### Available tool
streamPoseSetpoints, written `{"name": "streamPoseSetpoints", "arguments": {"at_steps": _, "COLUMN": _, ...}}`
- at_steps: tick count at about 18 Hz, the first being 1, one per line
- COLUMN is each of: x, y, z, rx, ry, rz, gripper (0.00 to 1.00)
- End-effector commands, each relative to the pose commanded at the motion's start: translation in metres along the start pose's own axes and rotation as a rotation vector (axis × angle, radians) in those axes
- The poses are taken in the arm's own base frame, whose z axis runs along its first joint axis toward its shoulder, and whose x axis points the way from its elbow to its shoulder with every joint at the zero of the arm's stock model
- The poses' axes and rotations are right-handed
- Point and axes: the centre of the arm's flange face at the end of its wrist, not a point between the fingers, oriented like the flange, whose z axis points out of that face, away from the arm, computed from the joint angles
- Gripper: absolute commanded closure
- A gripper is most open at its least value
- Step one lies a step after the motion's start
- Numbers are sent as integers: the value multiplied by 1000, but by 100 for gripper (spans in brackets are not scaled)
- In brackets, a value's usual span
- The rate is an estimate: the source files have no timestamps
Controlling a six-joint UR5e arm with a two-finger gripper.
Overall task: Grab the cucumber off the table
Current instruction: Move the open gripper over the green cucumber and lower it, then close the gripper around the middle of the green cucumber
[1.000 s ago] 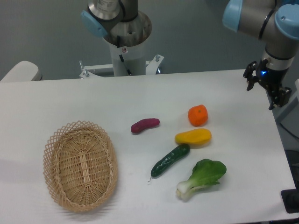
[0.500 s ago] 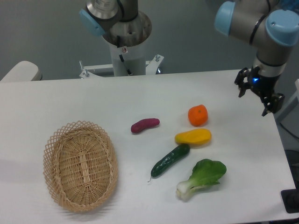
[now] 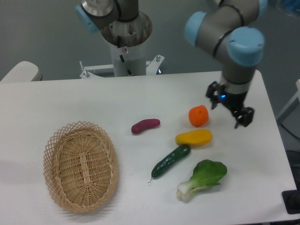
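Note:
The dark green cucumber (image 3: 170,161) lies on the white table (image 3: 70,103), right of centre, tilted with its thin stem tip toward the lower left. It sits just below the yellow fruit (image 3: 194,137) and left of the bok choy (image 3: 203,178). My gripper (image 3: 228,110) hangs above the table to the right of the orange fruit (image 3: 198,116), up and right of the cucumber. Its two fingers are spread apart and hold nothing.
A purple sweet potato (image 3: 145,125) lies left of the orange fruit. A wicker basket (image 3: 80,166) sits at the front left. The arm's base (image 3: 127,44) stands at the back edge. The table's right edge is close behind the gripper.
The gripper has moved left and toward the front, from the table's far right edge to beside the orange fruit. The objects on the table have not moved.

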Motion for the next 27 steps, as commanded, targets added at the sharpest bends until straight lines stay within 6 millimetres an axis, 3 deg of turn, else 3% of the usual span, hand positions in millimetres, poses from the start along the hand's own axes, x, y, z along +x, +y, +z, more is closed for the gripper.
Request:
{"name": "streamPoseSetpoints", "arguments": {"at_steps": 4, "x": 30, "y": -42, "z": 17, "rx": 17, "ry": -12, "rz": -27, "gripper": 0}}
{"name": "streamPoseSetpoints", "arguments": {"at_steps": 9, "x": 47, "y": -85, "z": 42, "rx": 21, "ry": -22, "rz": -53, "gripper": 0}}
{"name": "streamPoseSetpoints", "arguments": {"at_steps": 15, "x": 52, "y": -104, "z": 75, "rx": 13, "ry": 7, "rz": -83, "gripper": 0}}
{"name": "streamPoseSetpoints", "arguments": {"at_steps": 23, "x": 61, "y": -107, "z": 132, "rx": -6, "ry": 42, "rz": -119, "gripper": 0}}
{"name": "streamPoseSetpoints", "arguments": {"at_steps": 27, "x": 55, "y": -108, "z": 135, "rx": -5, "ry": 39, "rz": -113, "gripper": 0}}
